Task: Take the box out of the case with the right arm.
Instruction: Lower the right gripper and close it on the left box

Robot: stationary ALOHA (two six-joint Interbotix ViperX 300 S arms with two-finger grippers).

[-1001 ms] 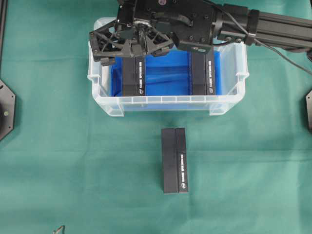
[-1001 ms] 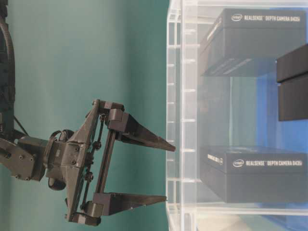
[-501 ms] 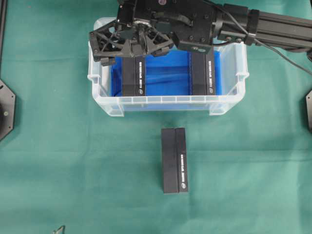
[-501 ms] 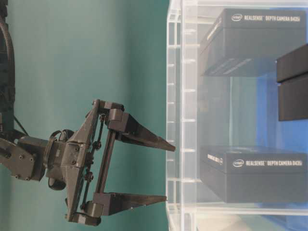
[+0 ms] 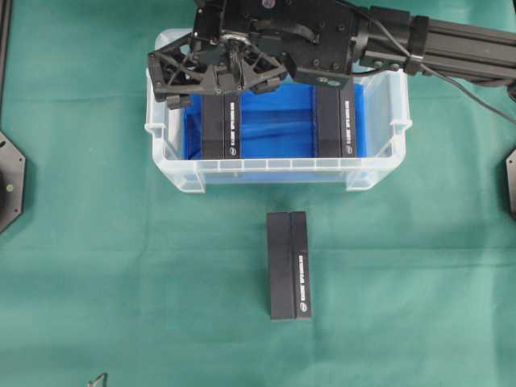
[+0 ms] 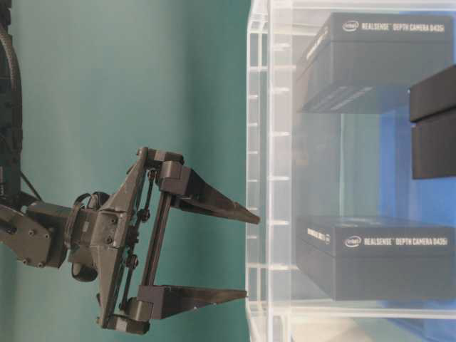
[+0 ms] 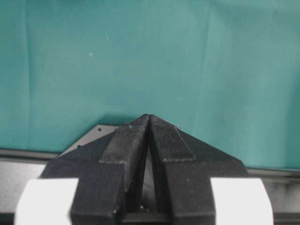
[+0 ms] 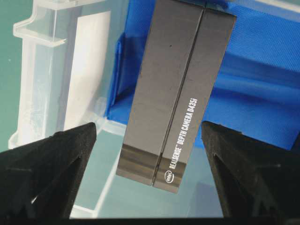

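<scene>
The case (image 5: pixel 173 173) is a clear tub with a blue floor, at the top middle of the overhead view. Two black boxes lie in it: one on the left (image 5: pixel 220 125) and one on the right (image 5: pixel 336 121). My right gripper (image 5: pixel 216 81) hangs open over the left box (image 8: pixel 178 93). Its fingers (image 8: pixel 51 173) stand wide on either side of that box and touch nothing. In the table-level view the right gripper (image 6: pixel 251 254) has its tips about level with the case's rim (image 6: pixel 258 178). My left gripper (image 7: pixel 149 118) is shut and empty over bare green cloth.
A third black box (image 5: pixel 289 264) lies on the green cloth in front of the case. The right arm's beam (image 5: pixel 451 44) reaches in from the upper right over the case's far rim. Black arm bases sit at the left (image 5: pixel 10 181) and right (image 5: pixel 509 181) edges.
</scene>
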